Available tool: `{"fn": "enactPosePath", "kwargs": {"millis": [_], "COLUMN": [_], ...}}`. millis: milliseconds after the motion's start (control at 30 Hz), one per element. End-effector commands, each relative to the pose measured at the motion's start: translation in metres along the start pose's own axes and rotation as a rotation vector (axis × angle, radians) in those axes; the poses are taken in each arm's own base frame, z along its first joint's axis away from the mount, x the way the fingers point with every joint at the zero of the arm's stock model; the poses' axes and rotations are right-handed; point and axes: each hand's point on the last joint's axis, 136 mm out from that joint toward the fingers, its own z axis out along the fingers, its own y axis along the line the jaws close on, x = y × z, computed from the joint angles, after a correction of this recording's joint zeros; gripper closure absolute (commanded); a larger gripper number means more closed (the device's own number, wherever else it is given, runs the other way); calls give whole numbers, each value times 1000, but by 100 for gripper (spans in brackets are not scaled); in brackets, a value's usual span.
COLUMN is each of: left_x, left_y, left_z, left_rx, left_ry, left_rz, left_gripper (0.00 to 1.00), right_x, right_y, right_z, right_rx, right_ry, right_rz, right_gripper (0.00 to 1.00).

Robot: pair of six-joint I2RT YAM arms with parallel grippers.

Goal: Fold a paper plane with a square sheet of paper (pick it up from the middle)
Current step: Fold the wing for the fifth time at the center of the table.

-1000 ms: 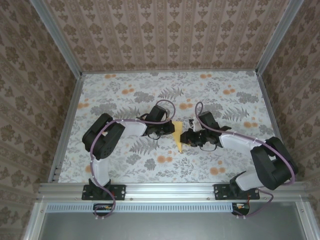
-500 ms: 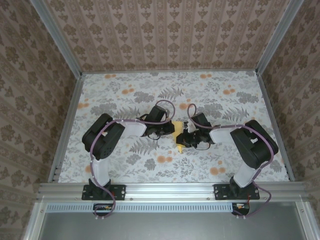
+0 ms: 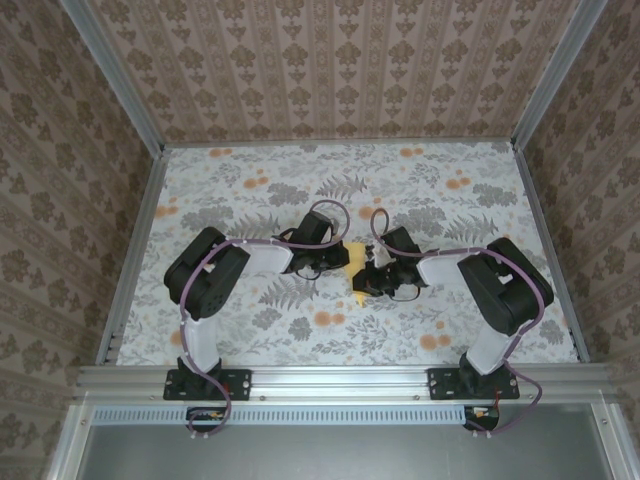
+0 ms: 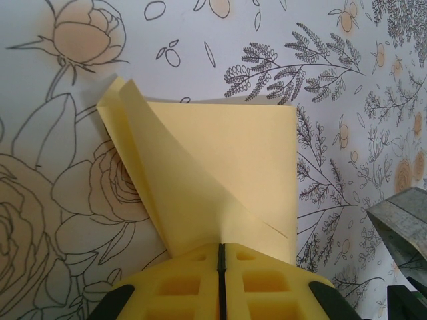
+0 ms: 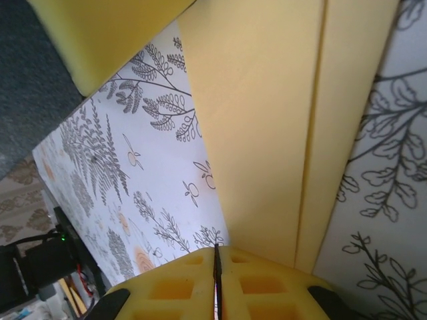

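Note:
The pale yellow square sheet of paper [image 3: 353, 250] lies folded at the table's middle, between my two grippers. In the left wrist view it [image 4: 220, 167] shows a diagonal flap and a raised corner at upper left. My left gripper [image 4: 220, 248] is shut on its near edge, low over the table [image 3: 347, 263]. In the right wrist view the paper [image 5: 267, 120] shows stacked lengthwise layers, and its left edge runs into the seam of my right gripper [image 5: 217, 250], which is shut on it. That gripper [image 3: 363, 276] faces the left one from the right.
The floral tablecloth [image 3: 250, 190] covers the table, with aluminium rails [image 3: 135, 240] and patterned walls on three sides. One left finger pad [image 5: 107, 40] hangs close above the paper in the right wrist view. Free room lies behind and to both sides.
My right arm has swung left toward the paper, its elbow lifting, and its jaws have closed onto the paper's edge. The left arm has stayed still with its grip.

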Motion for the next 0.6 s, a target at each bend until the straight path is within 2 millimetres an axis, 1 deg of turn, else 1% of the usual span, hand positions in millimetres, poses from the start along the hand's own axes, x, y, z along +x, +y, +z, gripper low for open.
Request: {"fn": "enactPosePath", "kwargs": {"millis": [0, 233, 333, 367, 433, 567], "left_x": [59, 58, 58, 57, 57, 55], "left_y": [70, 74, 73, 71, 70, 64], "left_z": [5, 5, 4, 3, 3, 2], "left_rx": [-243, -252, -247, -243, -238, -215], "left_ry": [160, 158, 157, 154, 154, 153], "left_rz": [-100, -113, -111, -107, -105, -95], "left_gripper": [90, 90, 90, 90, 90, 90], "right_x": [62, 95, 99, 96, 83, 45], "right_y": [-45, -57, -58, -54, -37, 4], "right_z": [-2, -10, -17, -19, -25, -42], "right_rx": [175, 231, 244, 236, 197, 132], "right_ry": [184, 245, 240, 227, 173, 20], "right_rz": [96, 113, 101, 87, 40, -59], "right_gripper": [91, 92, 92, 92, 91, 87]}}
